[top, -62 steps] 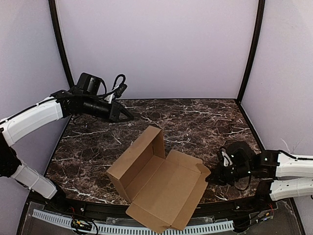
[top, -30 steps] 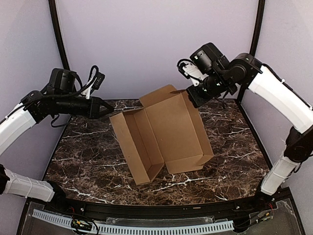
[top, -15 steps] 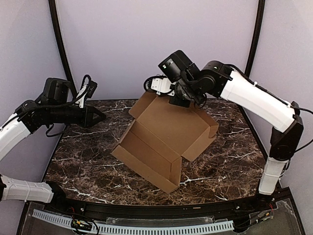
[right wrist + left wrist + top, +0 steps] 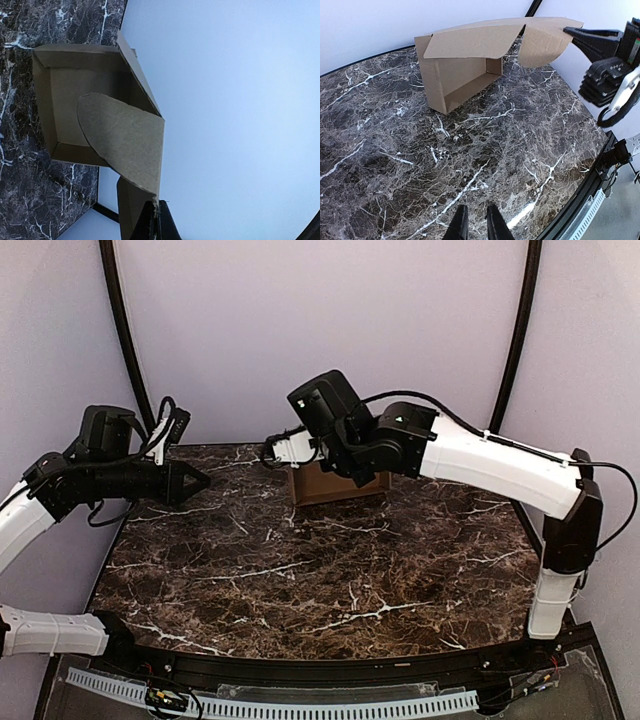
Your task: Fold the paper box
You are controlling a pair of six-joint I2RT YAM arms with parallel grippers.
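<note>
Broadly, the dark marble table (image 4: 330, 580) fills the scene, and the right arm stretches from the right edge across to the middle of the far edge. At that spot the paper box (image 4: 465, 75) stands partly folded on the surface, close to the back wall. Its walls are up, its open side is turned toward the front edge, and a lid panel juts out level over the top. The right gripper (image 4: 152, 219) is pressed together on the rounded flap (image 4: 120, 145) at the end of that panel. The left gripper (image 4: 476, 210) hangs over the far left corner, well apart from the box, its fingers parted by only a narrow gap with nothing between them.
</note>
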